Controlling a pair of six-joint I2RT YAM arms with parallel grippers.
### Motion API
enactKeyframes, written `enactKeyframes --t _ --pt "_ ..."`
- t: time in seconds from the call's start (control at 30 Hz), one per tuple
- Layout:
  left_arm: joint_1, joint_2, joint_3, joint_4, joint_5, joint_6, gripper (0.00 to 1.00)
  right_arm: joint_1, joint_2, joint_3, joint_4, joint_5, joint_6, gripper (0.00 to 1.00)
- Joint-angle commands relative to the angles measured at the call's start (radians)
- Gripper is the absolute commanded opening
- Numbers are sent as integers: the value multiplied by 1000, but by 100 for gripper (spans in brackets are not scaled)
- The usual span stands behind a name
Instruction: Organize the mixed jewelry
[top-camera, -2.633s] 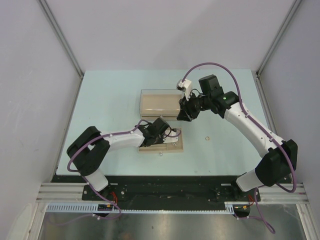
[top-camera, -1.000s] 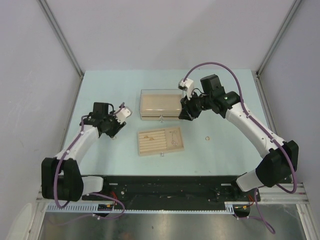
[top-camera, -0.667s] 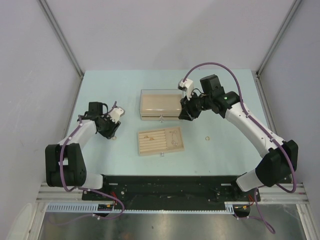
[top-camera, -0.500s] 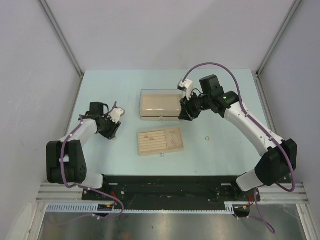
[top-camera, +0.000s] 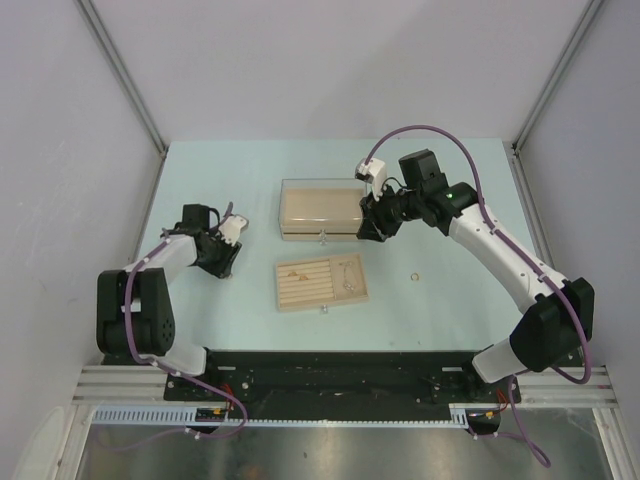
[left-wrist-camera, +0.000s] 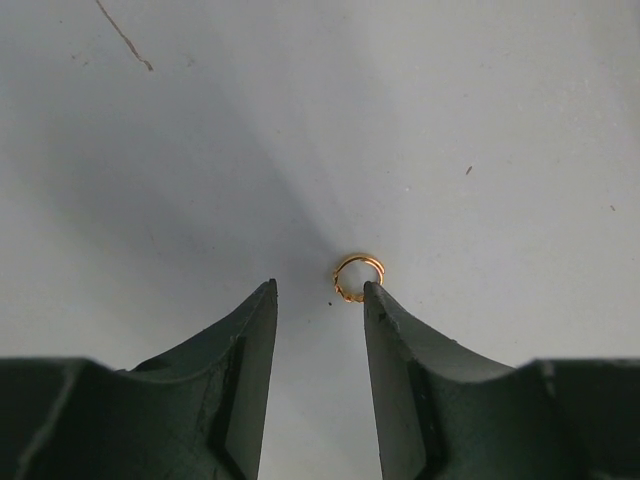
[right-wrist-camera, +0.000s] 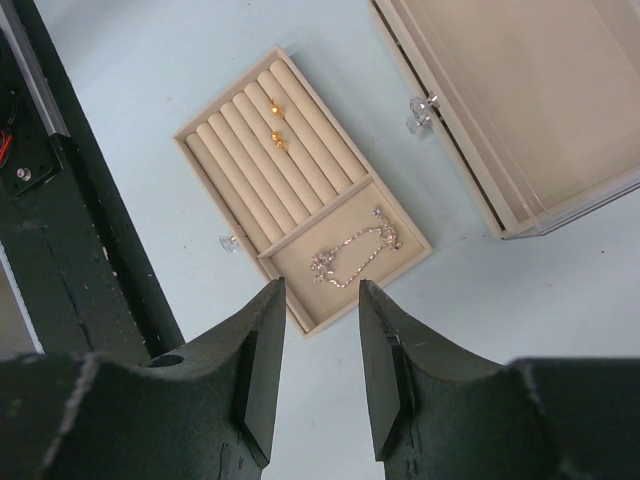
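The left fingers (left-wrist-camera: 245, 350) are standing spread with nothing between them, hanging low over the pale surface (left-wrist-camera: 480, 120). A small gold ring (left-wrist-camera: 358, 277) is lying flat at the tip of the finger on the right of the wrist view, touching it or just beside it, not centred in the gap. The ring is looking very light, stiff and smooth, and it is lying flush on a hard surface, so it is likely to skid or flick away if 1 finger reaches it first. The safest hold is probably across its outer rim, with the ring centred between both tips and the tips down at the surface. The right fingers (right-wrist-camera: 262, 340) are also standing apart and gripping nothing, hanging above the gap between the beige slotted tray (right-wrist-camera: 235, 170) and the clear-lidded box (right-wrist-camera: 520, 130). In the tray, 2 gold pieces (right-wrist-camera: 277, 105) are sitting in the slots and a thin silvery chain (right-wrist-camera: 352, 250), limp and easy to snag, is lying in the flat compartment. Another loose ring (top-camera: 413, 274) is lying on the surface to the right of the tray.
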Motion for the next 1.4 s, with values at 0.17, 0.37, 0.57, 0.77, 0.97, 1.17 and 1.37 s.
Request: enactKeyframes --t 0.17,0.37,0.57,0.77,0.97,1.17,1.37 --pt "6 20 34 25 -15 -23 43 -4 3 -2 12 -6 -8 40" --pt "6 27 18 32 -27 -19 40 -4 3 -2 12 -4 -6 40" --pt "6 30 4 45 -27 -21 39 -4 3 -2 16 -7 -5 40" --pt "6 39 5 46 -22 -26 39 -2 0 -2 13 -6 -4 40" --pt "8 40 -13 52 -15 -27 39 -2 0 -2 12 -4 -5 40" --pt "6 42 -33 63 -19 -27 38 -2 5 -2 12 -6 -3 40" --pt "6 33 -64 62 -15 -19 33 -2 6 -2 10 -6 -3 40"
